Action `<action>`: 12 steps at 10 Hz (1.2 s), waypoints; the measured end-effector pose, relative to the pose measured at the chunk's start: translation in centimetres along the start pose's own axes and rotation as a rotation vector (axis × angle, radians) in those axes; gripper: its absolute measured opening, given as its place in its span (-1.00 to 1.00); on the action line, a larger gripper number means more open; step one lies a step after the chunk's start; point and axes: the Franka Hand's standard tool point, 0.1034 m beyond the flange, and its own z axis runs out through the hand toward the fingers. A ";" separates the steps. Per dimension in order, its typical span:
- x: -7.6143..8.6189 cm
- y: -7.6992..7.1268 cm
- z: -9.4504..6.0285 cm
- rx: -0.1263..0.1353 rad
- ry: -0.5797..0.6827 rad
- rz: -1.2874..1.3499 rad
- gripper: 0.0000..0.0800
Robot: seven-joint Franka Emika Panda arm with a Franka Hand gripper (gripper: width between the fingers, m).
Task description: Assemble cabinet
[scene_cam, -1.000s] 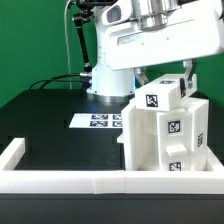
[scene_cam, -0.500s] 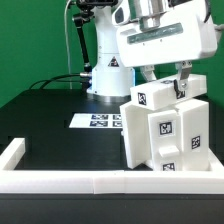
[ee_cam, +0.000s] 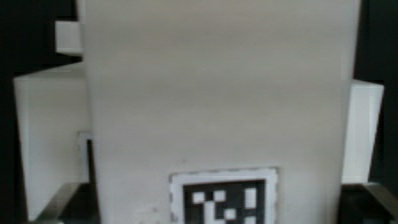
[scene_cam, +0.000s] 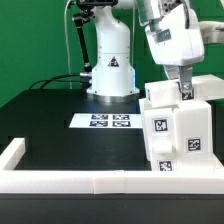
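Observation:
The cabinet (scene_cam: 178, 135) is a white boxy body with square black-and-white tags on its faces. It stands upright at the exterior view's right, just behind the front border frame. My gripper (scene_cam: 181, 88) comes down from above and is shut on the cabinet's upper part. In the wrist view the cabinet (ee_cam: 214, 100) fills almost the whole picture, with one tag (ee_cam: 224, 199) close to the jaws. My fingers show only as dark edges on either side of it. No loose insert pieces are in view.
The marker board (scene_cam: 108, 122) lies flat on the black table in front of the robot base (scene_cam: 112, 75). A low white border frame (scene_cam: 60, 181) runs along the front and up the exterior view's left side. Cables hang behind the base.
The gripper and the cabinet have moved together toward the exterior view's right. The cabinet has turned, so its tagged faces now sit more square to the camera.

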 end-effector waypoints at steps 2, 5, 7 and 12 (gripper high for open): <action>-0.5 0.0 0.1 0.004 -0.015 0.168 0.39; -0.7 -0.2 -0.1 0.007 -0.043 0.367 0.39; -0.2 -0.4 -0.2 0.013 -0.055 0.451 0.39; -0.7 -0.5 -0.3 0.019 -0.060 0.477 0.93</action>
